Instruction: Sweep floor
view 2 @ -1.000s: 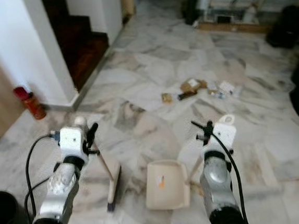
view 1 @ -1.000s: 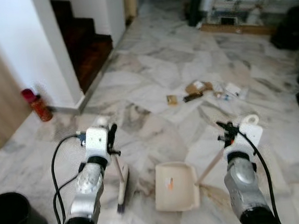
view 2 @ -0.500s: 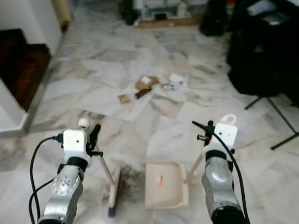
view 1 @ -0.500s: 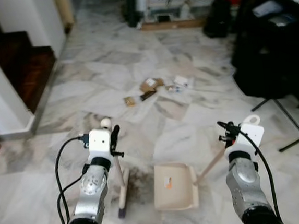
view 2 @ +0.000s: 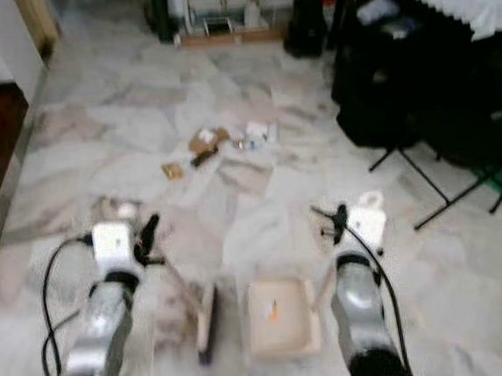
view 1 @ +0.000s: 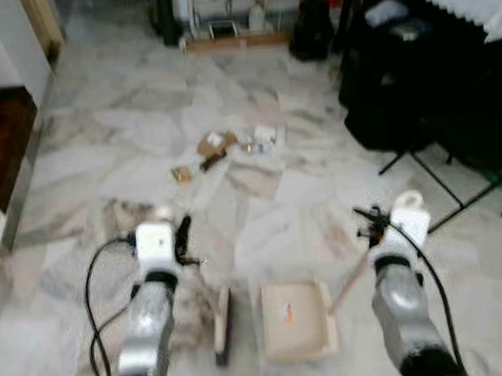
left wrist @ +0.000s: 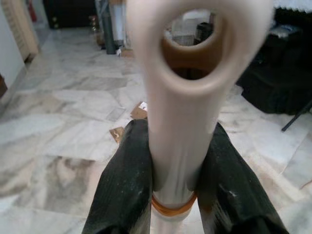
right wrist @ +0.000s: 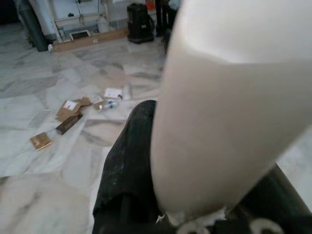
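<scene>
Marble floor [view 1: 100, 166] runs from the robot's feet to a far wall w/ boxes and gear; dark stair opening far left, white-draped table [view 1: 447, 12] w/ bags under it far right. Left eye view, a bit blurred: litter pile [view 1: 225, 146] (cardboard scraps, small packets, a bottle-like item) sits mid-floor, well ahead of the robot and slightly left of centre, none of it gathered yet. Near the feet, brush [view 1: 222, 324] rests head-down on the floor, just beside the cream dustpan [view 1: 296, 320] on its right; pan looks empty apart from an orange mark. Left hand [view 1: 178, 244] is up on the brush handle, right hand [view 1: 370, 223] on the dustpan handle [view 1: 351, 276]. Right eye view: same layout, tools near, litter far, bare floor between. Left wrist view: two black fingers [left wrist: 127, 180] pressed against either side of the cream brush handle [left wrist: 183, 112], hanging-hole end toward the lens, orange band at the base; litter visible beyond. Right wrist view: fingers [right wrist: 129, 161] clamped round the thick cream dustpan handle, one clearly seen, the other partly hidden behind it; scraps lie further off on the floor. Judgement: both tools are in hand, so the pick-up part is done; actual sweeping hasn't begun. Left to do: close in on the pile, set pan by it, brush it in.
</scene>
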